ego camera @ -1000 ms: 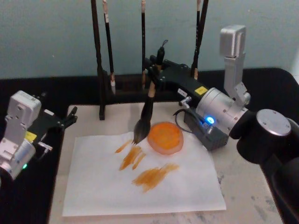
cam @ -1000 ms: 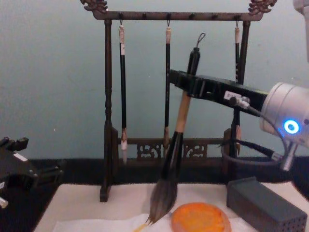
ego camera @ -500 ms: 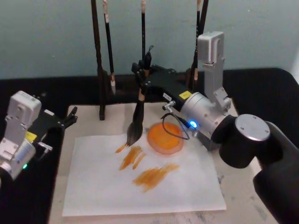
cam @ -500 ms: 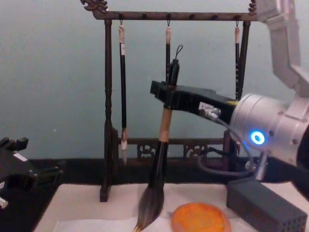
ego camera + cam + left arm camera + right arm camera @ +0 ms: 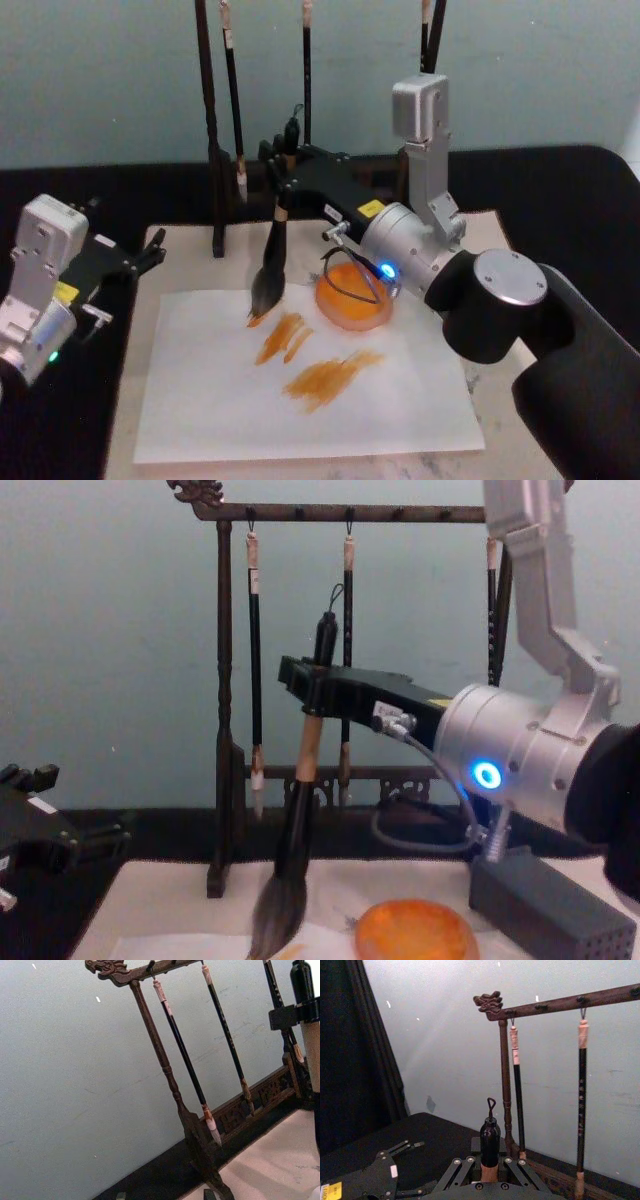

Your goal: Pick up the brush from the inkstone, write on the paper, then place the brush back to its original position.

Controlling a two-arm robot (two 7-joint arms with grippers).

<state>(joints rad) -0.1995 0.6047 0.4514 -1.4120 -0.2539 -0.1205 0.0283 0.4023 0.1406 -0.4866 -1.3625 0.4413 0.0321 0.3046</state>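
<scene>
My right claw (image 5: pixel 283 186) is pinched tight on the big calligraphy brush (image 5: pixel 276 232) — tan wooden handle, black ferrule, bushy grey-brown hair, black end cap with a little cord loop. I've got it by the upper part of the handle, just under the cap. In my right wrist view the cap and loop stick up above the finger links.

The brush hangs close to upright, top leaning a bit to my right, hair end lower and to my left. The hair tip is down at the thin white wrinkled sheet of paper (image 5: pixel 300 410), right at the far end of a short orange stroke (image 5: pixel 262 318). Whether it's actually pressing on the sheet, I can't tell. More orange strokes (image 5: pixel 325 377) lie nearer me on the paper.

The small round orange inkstone dish (image 5: pixel 352 300) sits just to the right of the hair tip, not touching it, at the paper's far edge. A cable from my arm loops over it. A grey rectangular block with a dotted face (image 5: pixel 545 912) is right of the dish.

The paper lies on an off-white mat (image 5: pixel 180 262). Behind that stands a dark wooden brush rack (image 5: pixel 224 680) with thin dark brushes (image 5: pixel 254 660) hanging from it.

My left claw (image 5: pixel 150 254) is parked off the mat's left side — fingers spread, holding nothing.
</scene>
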